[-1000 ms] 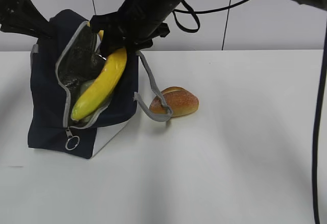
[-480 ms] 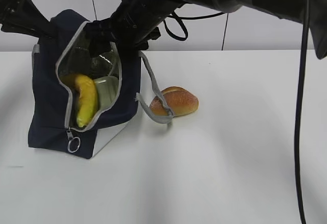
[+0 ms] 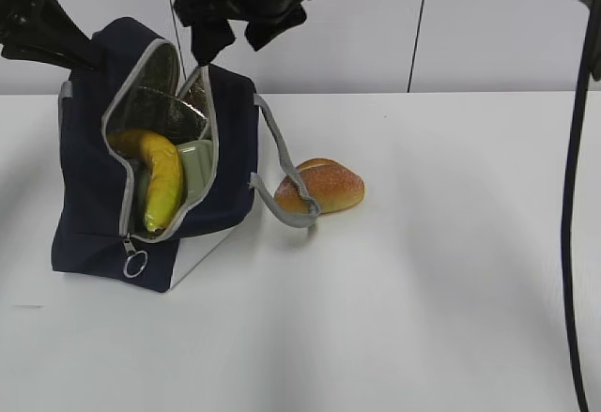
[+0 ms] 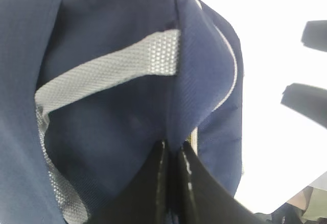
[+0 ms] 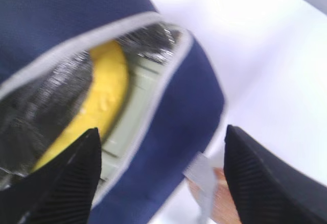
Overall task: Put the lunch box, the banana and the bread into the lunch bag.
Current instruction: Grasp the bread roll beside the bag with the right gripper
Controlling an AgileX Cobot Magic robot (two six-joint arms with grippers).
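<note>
My right claw upper centre of frame, above bag mouth, jaws spread wide, holding nothing. My left claw clamped tight on navy fabric at top edge of lunch bag, upper left. Bag stands on bench, left side, unzipped. Banana inside, curved against foil lining. Lunch box inside too, just right of banana. Bread on bench right of bag, touching grey handle.

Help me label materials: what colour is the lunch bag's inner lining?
Silver foil lining; clearest in the exterior view.
</note>
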